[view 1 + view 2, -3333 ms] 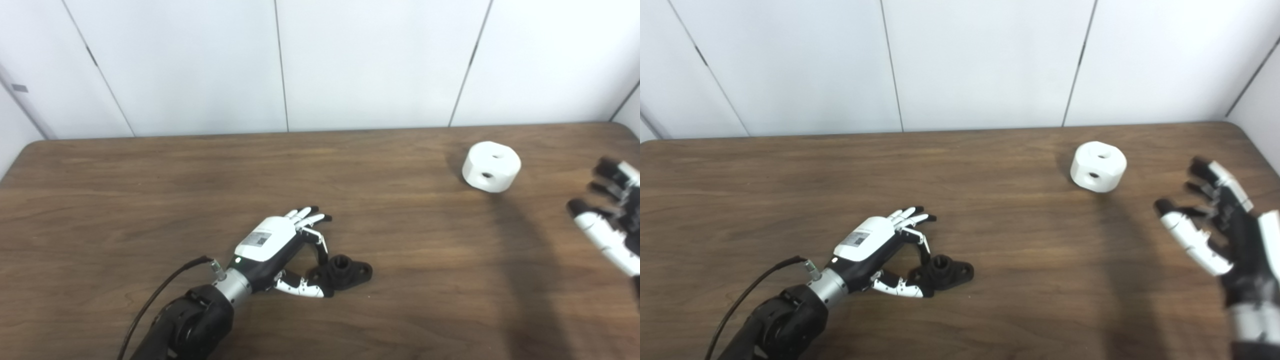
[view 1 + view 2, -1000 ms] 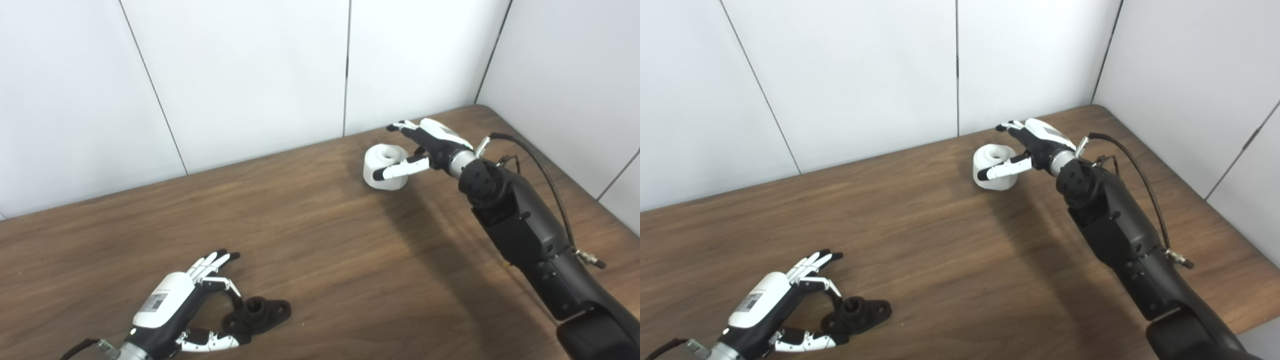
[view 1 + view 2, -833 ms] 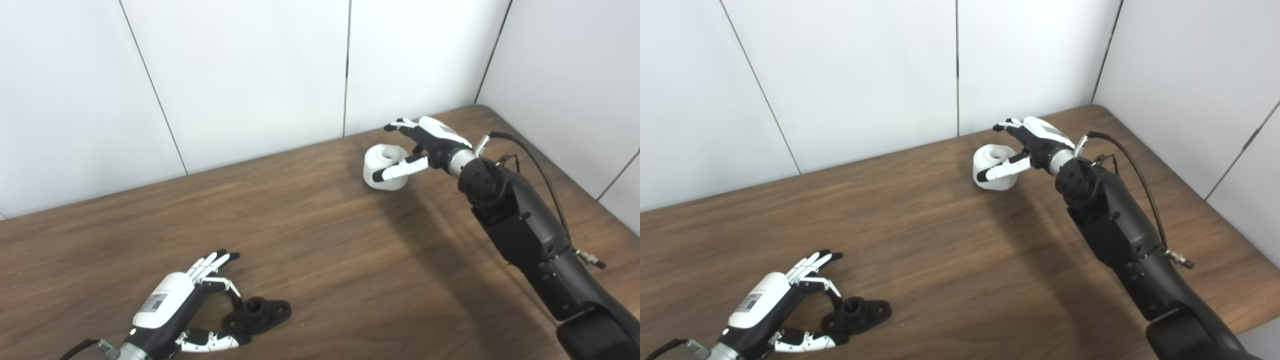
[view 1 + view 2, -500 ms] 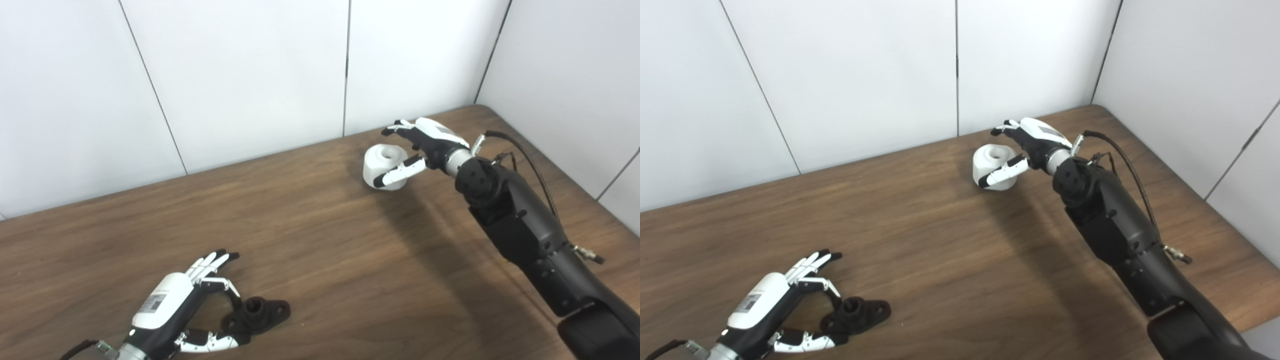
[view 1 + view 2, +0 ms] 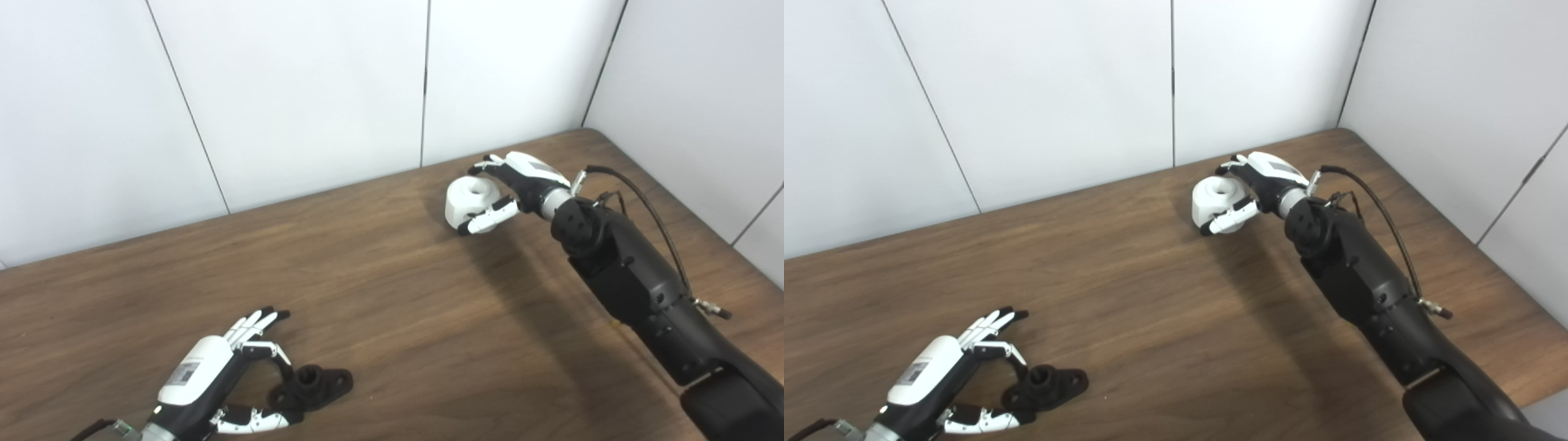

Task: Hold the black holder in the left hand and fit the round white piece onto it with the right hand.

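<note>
So my right hand (image 5: 513, 187) is still open round the round white piece (image 5: 467, 197), thumb low on the near side and fingers curled over the far edge, much as it was a second ago. My head camera has swung right too.

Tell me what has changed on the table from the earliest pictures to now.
The camera swung toward the right. The right hand, first open near the table's right edge, reached forward to the round white piece and set its open fingers and thumb either side of it; the piece itself has hardly shifted. Unchanged: the left hand pinches one end of the black holder, which lies on the table.
</note>
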Controlling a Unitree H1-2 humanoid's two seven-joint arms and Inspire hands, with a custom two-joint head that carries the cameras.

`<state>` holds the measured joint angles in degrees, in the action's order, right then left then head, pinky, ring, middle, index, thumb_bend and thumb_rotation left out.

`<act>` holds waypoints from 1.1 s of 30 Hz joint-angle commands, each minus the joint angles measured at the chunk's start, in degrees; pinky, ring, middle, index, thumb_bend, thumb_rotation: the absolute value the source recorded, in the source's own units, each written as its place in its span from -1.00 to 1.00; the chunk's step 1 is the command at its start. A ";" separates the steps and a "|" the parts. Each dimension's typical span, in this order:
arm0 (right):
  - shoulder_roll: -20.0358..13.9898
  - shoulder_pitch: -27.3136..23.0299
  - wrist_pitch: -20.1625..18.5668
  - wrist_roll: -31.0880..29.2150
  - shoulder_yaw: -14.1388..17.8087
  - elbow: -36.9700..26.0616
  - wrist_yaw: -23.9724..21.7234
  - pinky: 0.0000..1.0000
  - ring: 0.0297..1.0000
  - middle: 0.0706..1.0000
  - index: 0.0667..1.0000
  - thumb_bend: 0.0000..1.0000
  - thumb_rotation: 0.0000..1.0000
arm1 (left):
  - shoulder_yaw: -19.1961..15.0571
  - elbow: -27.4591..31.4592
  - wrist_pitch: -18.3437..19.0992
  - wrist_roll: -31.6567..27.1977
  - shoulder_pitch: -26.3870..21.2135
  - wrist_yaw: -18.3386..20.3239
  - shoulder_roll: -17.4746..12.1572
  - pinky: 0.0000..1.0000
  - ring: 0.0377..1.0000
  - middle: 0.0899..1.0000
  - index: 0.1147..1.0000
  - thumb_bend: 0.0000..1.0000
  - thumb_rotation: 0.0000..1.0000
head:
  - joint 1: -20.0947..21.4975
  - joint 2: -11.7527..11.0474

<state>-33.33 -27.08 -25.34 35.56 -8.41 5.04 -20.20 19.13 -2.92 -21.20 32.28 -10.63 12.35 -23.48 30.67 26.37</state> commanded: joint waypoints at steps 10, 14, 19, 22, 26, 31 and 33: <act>0.41 -1.76 3.44 2.48 1.05 0.79 10.93 0.67 0.94 0.87 0.02 0.29 -0.57 | -0.39 -0.21 1.24 1.25 0.61 1.28 -2.33 1.00 1.00 0.90 -0.17 0.03 -0.91 | -0.11 -0.15; 0.62 -1.37 4.96 3.33 0.64 0.95 14.60 0.62 0.89 0.79 -0.10 0.04 -0.71 | -0.45 -0.31 1.15 1.12 0.54 1.26 -2.45 1.00 1.00 0.91 -0.17 0.03 -0.90 | 0.20 -0.35; 0.78 -0.92 6.15 3.51 0.69 0.61 16.31 0.59 0.85 0.74 -0.11 0.02 -0.73 | -0.37 -0.38 0.99 1.33 0.53 1.18 -2.57 1.00 1.00 0.91 -0.17 0.03 -0.90 | 0.07 -0.33; 0.75 -0.82 5.95 3.82 0.66 0.30 16.12 0.60 0.85 0.74 -0.11 0.02 -0.73 | -0.35 -0.59 0.76 1.19 0.46 1.11 -2.58 1.00 1.00 0.90 -0.17 0.03 -0.90 | -0.02 -0.30; 0.69 -0.63 6.06 3.80 0.85 -0.16 15.93 0.60 0.84 0.73 -0.11 0.02 -0.73 | -0.30 -0.56 0.82 1.23 0.44 1.16 -2.57 1.00 1.00 0.90 -0.17 0.03 -0.90 | -0.24 -0.17; 0.17 -0.46 6.99 3.50 0.86 -1.94 15.13 0.56 0.83 0.72 -0.11 0.02 -0.72 | -0.30 -0.18 1.33 1.34 0.35 1.27 -2.30 1.00 1.00 0.90 -0.17 0.03 -0.90 | -2.79 1.42; 0.03 -0.08 7.52 3.05 0.88 -4.34 14.23 0.54 0.83 0.72 -0.11 0.02 -0.72 | -0.24 0.29 1.90 1.35 0.36 1.57 -2.07 1.00 1.00 0.89 -0.17 0.03 -0.91 | -5.22 2.24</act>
<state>-31.86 -25.25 -19.89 38.81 -8.50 4.10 -6.61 19.13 -2.89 -21.17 32.01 -10.58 12.35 -23.81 26.63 28.12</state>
